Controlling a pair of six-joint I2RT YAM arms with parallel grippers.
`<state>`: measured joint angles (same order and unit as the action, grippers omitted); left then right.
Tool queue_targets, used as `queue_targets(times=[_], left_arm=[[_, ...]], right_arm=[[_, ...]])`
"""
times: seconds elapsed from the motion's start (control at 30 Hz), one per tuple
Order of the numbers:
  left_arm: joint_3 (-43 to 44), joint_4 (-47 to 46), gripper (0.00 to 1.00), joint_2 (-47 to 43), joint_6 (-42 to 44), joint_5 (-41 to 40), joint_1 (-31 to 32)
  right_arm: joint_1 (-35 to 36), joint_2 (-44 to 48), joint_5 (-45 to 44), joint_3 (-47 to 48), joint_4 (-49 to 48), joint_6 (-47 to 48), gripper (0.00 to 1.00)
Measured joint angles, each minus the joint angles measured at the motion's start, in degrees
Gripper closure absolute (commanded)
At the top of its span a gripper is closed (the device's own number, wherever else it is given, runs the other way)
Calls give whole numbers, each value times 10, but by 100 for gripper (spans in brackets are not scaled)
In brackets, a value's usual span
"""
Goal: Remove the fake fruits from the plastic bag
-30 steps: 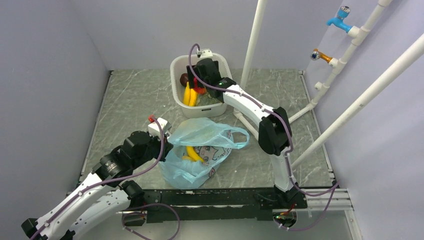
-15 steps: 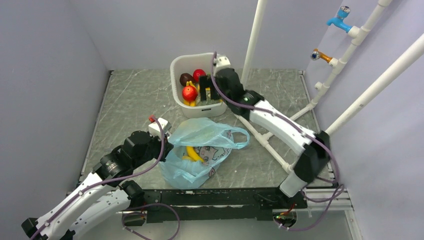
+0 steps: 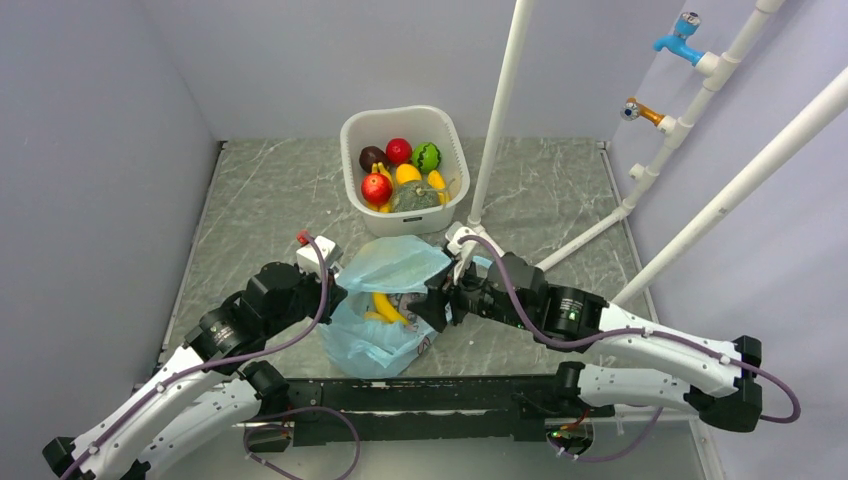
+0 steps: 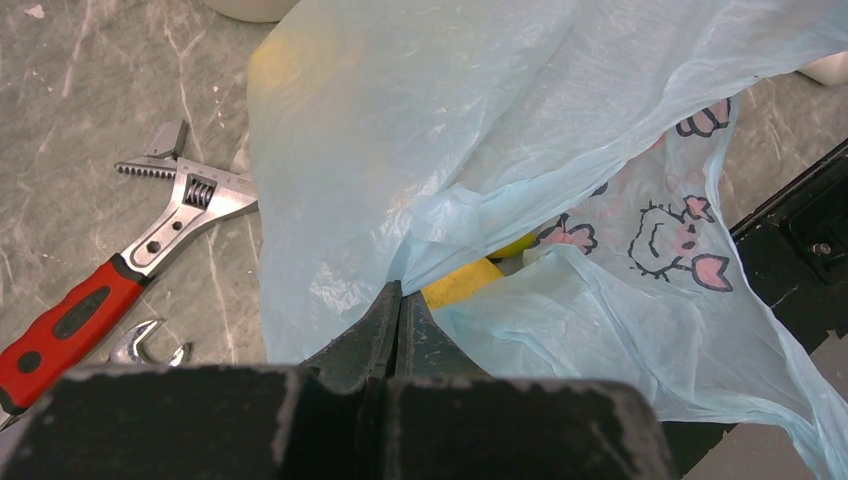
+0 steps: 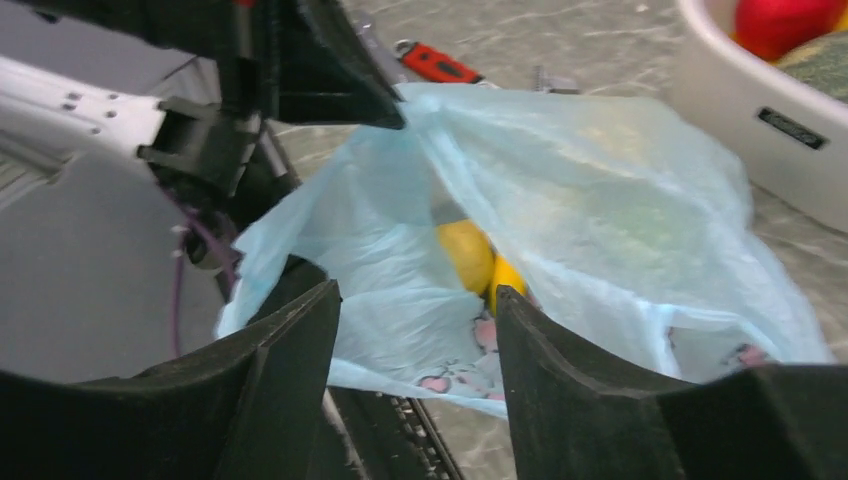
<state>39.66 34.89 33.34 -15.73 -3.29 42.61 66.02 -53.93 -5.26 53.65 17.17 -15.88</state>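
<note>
From above, the right tool has swung back from the far white tub, where a red apple now lies, to the plastic bag at the near side of the bench. A banana is still inside, so another fetch looks due. Left wrist: the left tool is pressed together on the bag's edge; the bag's print is a cartoon face and pink shapes, no words. Right wrist: the right tool's jaws stand spread before a yellow fruit; the tub's dark label is too blurred to read.
</note>
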Motion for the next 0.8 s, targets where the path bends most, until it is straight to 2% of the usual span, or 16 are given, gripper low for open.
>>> queue_targets(times=[0.13, 0.3, 0.47, 0.67, 0.8], left_arm=[[0, 0, 100, -1, 0, 1, 0], [0, 0, 100, -1, 0, 5, 0], [0, -2, 100, 0, 0, 7, 0], [0, -10, 100, -3, 0, 16, 0], [0, -14, 100, -2, 1, 24, 0]], right_arm=[[25, -16, 10, -12, -30, -9, 66], [34, -120, -9, -18, -74, -26, 70], [40, -212, -102, -28, -82, -50, 74], [40, -323, -215, -26, -104, -48, 46], [39, -362, -240, -27, -140, -40, 29]])
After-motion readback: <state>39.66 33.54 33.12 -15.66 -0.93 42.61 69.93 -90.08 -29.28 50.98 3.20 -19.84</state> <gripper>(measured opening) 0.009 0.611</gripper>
